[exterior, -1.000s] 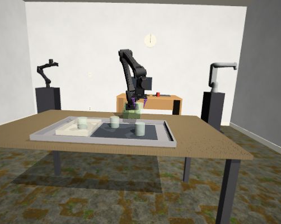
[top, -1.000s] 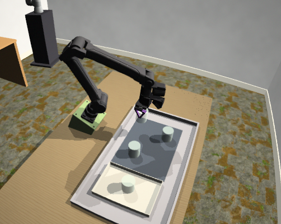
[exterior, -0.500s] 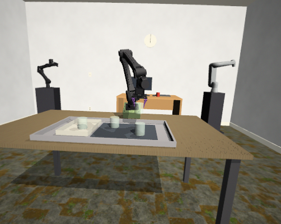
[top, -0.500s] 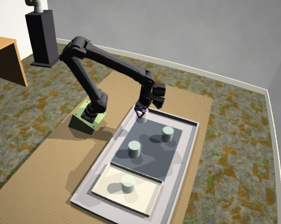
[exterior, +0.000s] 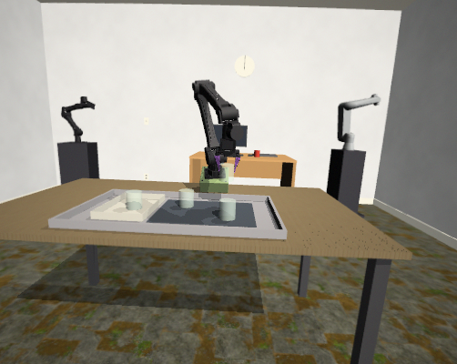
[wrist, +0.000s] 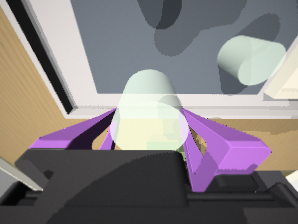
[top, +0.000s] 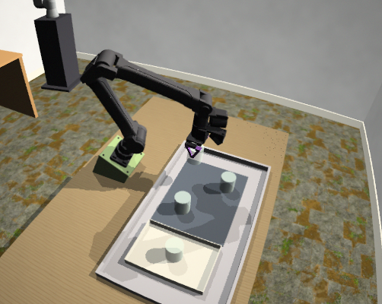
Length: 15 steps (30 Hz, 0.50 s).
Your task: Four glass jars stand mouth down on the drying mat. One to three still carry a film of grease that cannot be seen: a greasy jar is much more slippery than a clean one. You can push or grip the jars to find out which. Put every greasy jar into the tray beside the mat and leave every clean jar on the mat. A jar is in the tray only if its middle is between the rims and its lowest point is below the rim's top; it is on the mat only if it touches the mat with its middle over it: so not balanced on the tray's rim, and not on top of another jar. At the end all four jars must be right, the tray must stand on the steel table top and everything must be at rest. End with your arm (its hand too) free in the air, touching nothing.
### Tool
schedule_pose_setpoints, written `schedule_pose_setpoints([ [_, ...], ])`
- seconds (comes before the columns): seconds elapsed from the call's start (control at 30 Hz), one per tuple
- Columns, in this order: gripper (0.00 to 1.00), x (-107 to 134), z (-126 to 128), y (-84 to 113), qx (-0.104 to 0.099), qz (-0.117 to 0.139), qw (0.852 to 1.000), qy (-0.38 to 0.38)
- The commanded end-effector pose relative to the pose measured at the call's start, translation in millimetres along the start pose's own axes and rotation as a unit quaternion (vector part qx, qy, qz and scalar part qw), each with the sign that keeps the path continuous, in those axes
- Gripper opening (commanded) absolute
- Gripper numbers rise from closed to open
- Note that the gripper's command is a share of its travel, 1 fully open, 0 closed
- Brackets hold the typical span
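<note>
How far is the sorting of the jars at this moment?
One jar already stands in the cream tray. The gripper is shut on another jar, lifted near the mat's end away from the tray. Two jars stand on the dark mat. Which of them is greasy cannot be seen.

Table (top: 61,228): wooden top on dark legs, standing on a mottled brown and grey floor (top: 312,213).
Steel top (top: 255,213): pale grey raised-edge sheet lying flat on the wood, reaching from under the tool to beyond the tray.
Arm base (top: 118,161): green block on bare wood, beside the steel top's end nearest the tool.
Mat (top: 213,216): dark grey, on the steel, just past the tool.
Tray (top: 202,275): cream, on the steel, beyond the mat, farthest from the tool.
</note>
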<state>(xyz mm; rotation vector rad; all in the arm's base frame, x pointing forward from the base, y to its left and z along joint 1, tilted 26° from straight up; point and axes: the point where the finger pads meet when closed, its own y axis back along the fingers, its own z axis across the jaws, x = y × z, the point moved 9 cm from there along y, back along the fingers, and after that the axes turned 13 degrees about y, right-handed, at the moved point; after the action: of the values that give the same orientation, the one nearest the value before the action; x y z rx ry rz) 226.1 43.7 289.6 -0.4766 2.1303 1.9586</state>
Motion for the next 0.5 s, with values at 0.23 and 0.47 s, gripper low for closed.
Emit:
schedule_pose_setpoints([
  [0.23,0.00,-23,-15,28.9,-0.003,-0.033,0.999,-0.007],
  [0.47,0.00,-26,-31,28.9,-0.003,-0.033,0.999,-0.007],
])
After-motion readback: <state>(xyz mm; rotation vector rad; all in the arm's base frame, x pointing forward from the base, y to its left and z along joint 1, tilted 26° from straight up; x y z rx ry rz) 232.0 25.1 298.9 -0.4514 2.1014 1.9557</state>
